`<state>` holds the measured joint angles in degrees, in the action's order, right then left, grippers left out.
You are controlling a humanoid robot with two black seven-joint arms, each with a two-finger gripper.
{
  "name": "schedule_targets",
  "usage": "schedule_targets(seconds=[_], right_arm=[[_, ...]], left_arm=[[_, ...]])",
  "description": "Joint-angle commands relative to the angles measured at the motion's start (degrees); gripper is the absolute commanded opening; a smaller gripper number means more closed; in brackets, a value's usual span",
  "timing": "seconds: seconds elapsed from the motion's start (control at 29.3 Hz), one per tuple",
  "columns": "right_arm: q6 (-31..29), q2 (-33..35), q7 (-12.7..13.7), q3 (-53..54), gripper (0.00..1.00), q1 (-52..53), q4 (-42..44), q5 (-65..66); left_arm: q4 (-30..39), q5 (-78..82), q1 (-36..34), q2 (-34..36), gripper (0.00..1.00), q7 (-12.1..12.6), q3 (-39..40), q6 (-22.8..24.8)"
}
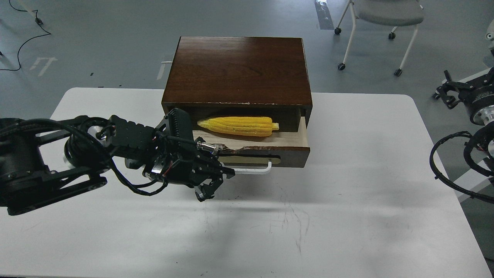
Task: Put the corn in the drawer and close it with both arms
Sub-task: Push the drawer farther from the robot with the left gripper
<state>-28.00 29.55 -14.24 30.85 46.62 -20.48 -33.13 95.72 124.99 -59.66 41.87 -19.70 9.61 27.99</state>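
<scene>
The yellow corn lies inside the open drawer, pointed end to the left. The drawer sticks out of the dark brown cabinet, and its white bar handle faces me. My left gripper hangs fingers-down just in front of the left part of the drawer front, beside the handle. Its fingers are together and hold nothing. My left arm hides the drawer's left end. My right gripper is at the far right edge, off the table and far from the drawer; its fingers are open and hold nothing.
The cabinet stands at the back middle of the white table. A wheeled chair stands on the floor behind at the right. Black cables loop at the right edge.
</scene>
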Motion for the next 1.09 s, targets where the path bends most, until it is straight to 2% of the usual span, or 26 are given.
schedule_targets(seconds=[0.0,1.06], right_arm=[[0.0,0.07,0.0,0.0,1.0,0.05,0.08,0.0],[0.0,0.16,0.09,-0.27,1.0,0.75,0.09,0.26]], left_arm=[[-1.32,0.01,-0.45,-0.04,0.0,0.01,0.06,0.01],[-10.29,0.01,-0.8,-0.65,0.0,0.01,0.14,0.01]])
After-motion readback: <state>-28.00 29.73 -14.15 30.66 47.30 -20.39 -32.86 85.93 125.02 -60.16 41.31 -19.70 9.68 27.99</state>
